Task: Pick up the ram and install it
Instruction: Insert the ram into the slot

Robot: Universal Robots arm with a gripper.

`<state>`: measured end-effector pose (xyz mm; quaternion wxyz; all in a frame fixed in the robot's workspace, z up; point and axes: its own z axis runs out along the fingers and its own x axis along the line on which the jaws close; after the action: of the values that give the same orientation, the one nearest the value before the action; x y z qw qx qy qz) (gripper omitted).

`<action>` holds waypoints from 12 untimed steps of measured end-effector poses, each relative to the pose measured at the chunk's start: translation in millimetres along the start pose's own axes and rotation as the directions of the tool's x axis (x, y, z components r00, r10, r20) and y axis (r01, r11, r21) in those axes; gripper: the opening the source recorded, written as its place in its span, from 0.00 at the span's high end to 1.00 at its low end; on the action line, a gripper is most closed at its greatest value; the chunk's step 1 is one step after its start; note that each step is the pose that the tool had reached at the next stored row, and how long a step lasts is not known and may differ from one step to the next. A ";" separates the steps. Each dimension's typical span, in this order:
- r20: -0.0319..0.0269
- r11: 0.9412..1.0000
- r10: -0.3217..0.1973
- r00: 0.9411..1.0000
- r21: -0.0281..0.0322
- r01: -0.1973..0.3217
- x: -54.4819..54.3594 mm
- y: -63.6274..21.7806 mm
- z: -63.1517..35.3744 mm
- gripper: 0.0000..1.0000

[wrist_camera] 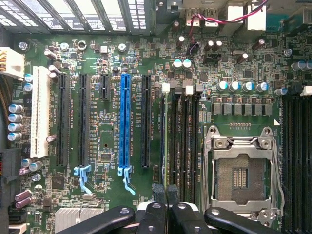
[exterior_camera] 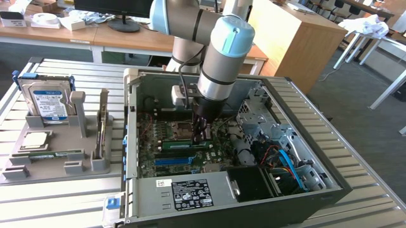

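Inside the open computer case (exterior_camera: pixel 315 142), just beside the empty processor socket (wrist_camera: pixel 241 178), the gripper (wrist_camera: pixel 166 191) is reaching straight down onto the motherboard (wrist_camera: pixel 102 146). Its two fingers (wrist_camera: pixel 158 191) are sitting pressed close together, clenching the thin top edge of the ram (wrist_camera: pixel 165 131). The ram is standing on edge in the memory slot farthest from the socket in the bank of slots beside it, and the wrist view is looking down along its upper edge.

In the exterior view the ram (exterior_camera: pixel 180 144) is showing as a long green strip just in front of the socket (exterior_camera: pixel 180 128), with the gripper (exterior_camera: pixel 201 138) bearing on the end toward the exterior view's right. The long blue slot (exterior_camera: pixel 172 160) is lying a little farther from the socket, on the ram's other side.

Well away from the socket, outside the case toward the exterior view's left, a grey holder (exterior_camera: pixel 51 168) is resting on the slatted table (exterior_camera: pixel 63 202). It is carrying a hard drive (exterior_camera: pixel 45 102) standing upright, a square silver processor chip (exterior_camera: pixel 35 139) and another green stick (exterior_camera: pixel 47 154) lying flat.
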<state>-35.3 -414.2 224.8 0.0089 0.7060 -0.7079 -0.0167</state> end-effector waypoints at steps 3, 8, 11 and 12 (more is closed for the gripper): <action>0.000 1.000 0.000 1.000 0.000 0.000 0.0 0.0 0.0 0.82; 0.000 1.000 0.000 1.000 0.000 0.000 0.0 0.0 0.0 0.75; 0.000 1.000 0.000 1.000 0.000 0.000 0.0 0.0 -0.8 0.75; 0.000 1.000 0.000 1.000 0.000 0.000 0.0 0.1 -2.5 0.75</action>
<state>-35.3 -414.2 227.2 0.0089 0.7060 -0.7079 -0.0167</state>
